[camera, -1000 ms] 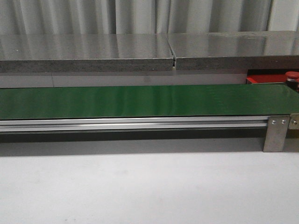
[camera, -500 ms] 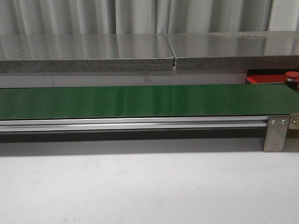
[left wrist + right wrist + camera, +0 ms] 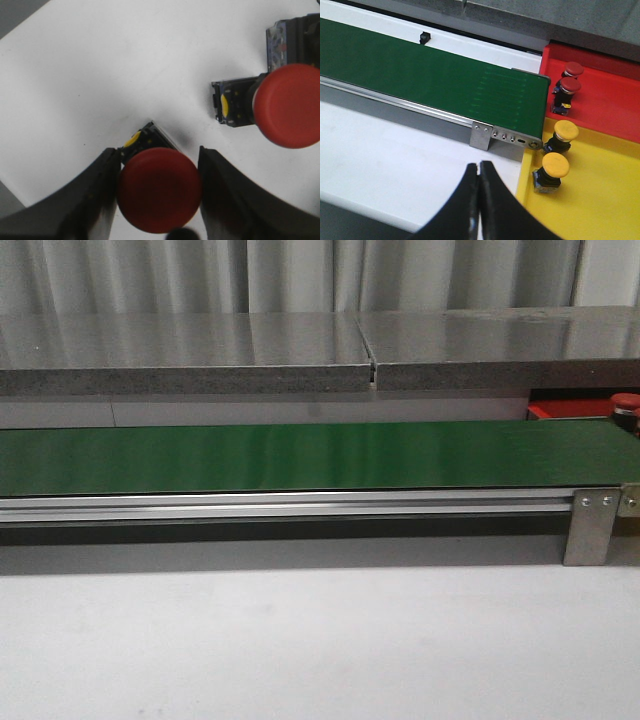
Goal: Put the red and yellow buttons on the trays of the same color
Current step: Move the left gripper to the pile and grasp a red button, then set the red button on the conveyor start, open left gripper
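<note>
The left gripper (image 3: 159, 192) straddles a red button (image 3: 159, 196) on the white surface (image 3: 100, 75), its two dark fingers (image 3: 95, 200) standing on either side of the domed cap and close against it, though whether they already pinch it cannot be told from the left wrist view. A second red button (image 3: 287, 105) lies on its side nearby on the same surface, apart from the first, its dark body (image 3: 232, 102) pointing away from the cap. The right gripper (image 3: 479, 172) hangs with its fingers pressed together and nothing between them, over the white surface just short of the end of the green belt (image 3: 420, 70). Beyond that belt end sit the trays: the red tray (image 3: 615, 95) already carries two red buttons (image 3: 568, 86) beside the belt's end, and the yellow tray (image 3: 600, 200) next to it carries two yellow buttons (image 3: 556, 165) near its edge. The front view shows only the belt (image 3: 300, 455), a sliver of the red tray (image 3: 570, 410) at the far right edge of the surface, and neither arm. The step in hand appears to be the pickup of a red button by the left arm. The next move would call for a firm closing on the cap or body, a clean lift clear of the neighbouring button, and carriage toward the red tray; the smooth domed cap could slip if squeezed off-centre.
</note>
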Controlling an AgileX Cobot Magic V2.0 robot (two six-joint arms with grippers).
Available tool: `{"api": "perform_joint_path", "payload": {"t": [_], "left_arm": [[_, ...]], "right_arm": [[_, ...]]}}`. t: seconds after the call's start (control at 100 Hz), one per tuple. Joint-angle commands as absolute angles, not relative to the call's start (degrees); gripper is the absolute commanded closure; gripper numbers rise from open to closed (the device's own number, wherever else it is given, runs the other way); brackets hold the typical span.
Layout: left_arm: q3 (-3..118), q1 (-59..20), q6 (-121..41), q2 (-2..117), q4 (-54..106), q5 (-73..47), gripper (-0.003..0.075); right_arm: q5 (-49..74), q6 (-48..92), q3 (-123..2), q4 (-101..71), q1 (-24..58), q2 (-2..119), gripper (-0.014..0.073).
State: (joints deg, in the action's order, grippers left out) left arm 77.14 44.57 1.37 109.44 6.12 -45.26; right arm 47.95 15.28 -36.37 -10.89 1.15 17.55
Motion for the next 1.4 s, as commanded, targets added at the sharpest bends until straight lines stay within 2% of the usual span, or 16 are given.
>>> {"api": "perform_joint_path", "payload": {"t": [0.0, 0.31, 0.61, 0.88, 1.19, 1.3, 1.37, 1.39], "left_arm": [[78.9, 44.6, 0.0, 106.6, 6.9, -43.8, 0.0493], [78.9, 42.9, -1.9, 99.7, 7.1, -45.4, 0.0499], [79.0, 34.5, -2.3, 90.4, 12.7, -46.0, 0.0499], [81.5, 24.7, -2.3, 93.5, 12.6, -47.7, 0.0499], [84.1, 19.9, -2.4, 98.4, 11.9, -48.8, 0.0494], [84.1, 19.6, -3.0, 98.4, 11.9, -49.1, 0.0422], [84.1, 19.6, -4.6, 98.4, 12.7, -49.1, 0.0324], [84.1, 19.6, -4.8, 98.4, 12.9, -49.2, 0.0276]], "right_arm": [[44.0, 15.8, -37.7, -10.9, 1.3, 18.2, 0.0662], [44.0, 15.8, -37.7, -10.9, 1.3, 18.2, 0.0662], [44.0, 15.8, -37.7, -10.9, 1.3, 18.2, 0.0662], [44.0, 15.8, -37.7, -10.9, 1.3, 18.2, 0.0662], [44.0, 15.8, -37.7, -10.9, 1.3, 18.2, 0.0662], [44.0, 15.8, -37.7, -10.9, 1.3, 18.2, 0.0662], [44.0, 15.8, -37.7, -10.9, 1.3, 18.2, 0.0662], [44.0, 15.8, -37.7, -10.9, 1.3, 18.2, 0.0662]]}}
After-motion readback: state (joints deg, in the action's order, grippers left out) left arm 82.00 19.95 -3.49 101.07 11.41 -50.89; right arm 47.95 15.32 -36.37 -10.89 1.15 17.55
